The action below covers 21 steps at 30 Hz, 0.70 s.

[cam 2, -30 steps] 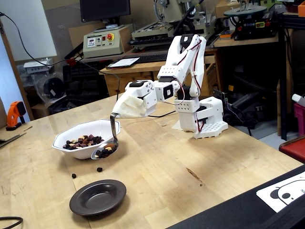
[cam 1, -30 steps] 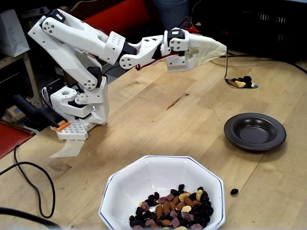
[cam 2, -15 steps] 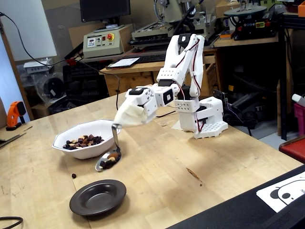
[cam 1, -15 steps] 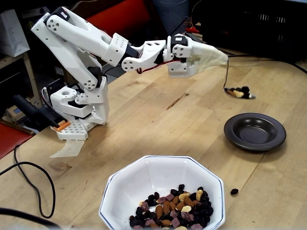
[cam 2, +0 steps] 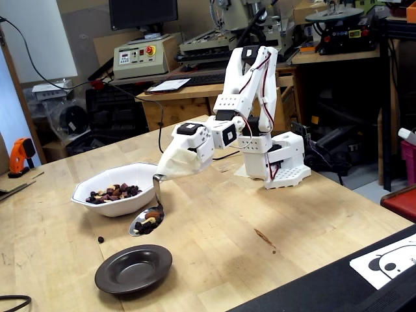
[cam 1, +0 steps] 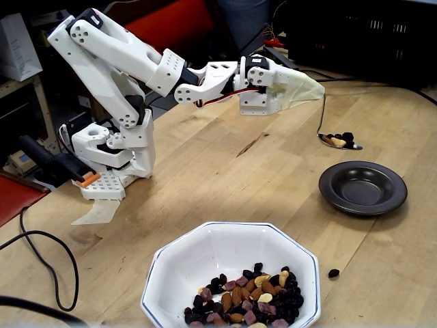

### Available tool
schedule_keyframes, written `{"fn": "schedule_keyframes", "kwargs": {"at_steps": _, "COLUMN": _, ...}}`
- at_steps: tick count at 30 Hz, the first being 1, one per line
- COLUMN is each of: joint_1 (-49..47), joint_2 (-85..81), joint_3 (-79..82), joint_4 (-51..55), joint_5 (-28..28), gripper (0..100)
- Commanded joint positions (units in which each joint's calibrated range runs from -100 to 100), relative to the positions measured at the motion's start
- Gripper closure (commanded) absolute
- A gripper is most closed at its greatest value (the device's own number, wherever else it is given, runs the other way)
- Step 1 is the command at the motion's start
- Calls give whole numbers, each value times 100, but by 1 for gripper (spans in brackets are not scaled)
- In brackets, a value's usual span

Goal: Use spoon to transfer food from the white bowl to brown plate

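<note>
My gripper (cam 1: 311, 87), wrapped in a cream cover, is shut on the thin handle of the spoon (cam 1: 339, 142). The spoon's bowl hangs level and carries a few pieces of food: raisins and a pale nut. It hovers just above the table, beside the far rim of the brown plate (cam 1: 329, 186), which holds nothing. In the other fixed view the gripper (cam 2: 166, 170) holds the spoon (cam 2: 146, 222) between the white bowl (cam 2: 123, 174) and the brown plate (cam 2: 108, 277). The white bowl (cam 1: 205, 254) holds a heap of food (cam 1: 249, 301).
A stray raisin (cam 1: 333, 272) lies on the wooden table right of the white bowl, seen as a raisin (cam 2: 101, 239) in the other fixed view. The arm's base (cam 1: 113, 160) stands at the left. A black cable (cam 1: 41, 263) loops near the table's front left.
The spoon with its load has come down and moved from beside the white bowl toward the brown plate. The arm has stretched forward a little.
</note>
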Motion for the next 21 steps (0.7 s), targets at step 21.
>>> {"fn": "schedule_keyframes", "kwargs": {"at_steps": 21, "joint_1": 43, "joint_2": 1244, "joint_3": -453, "joint_4": -77, "joint_5": 103, "gripper": 96}}
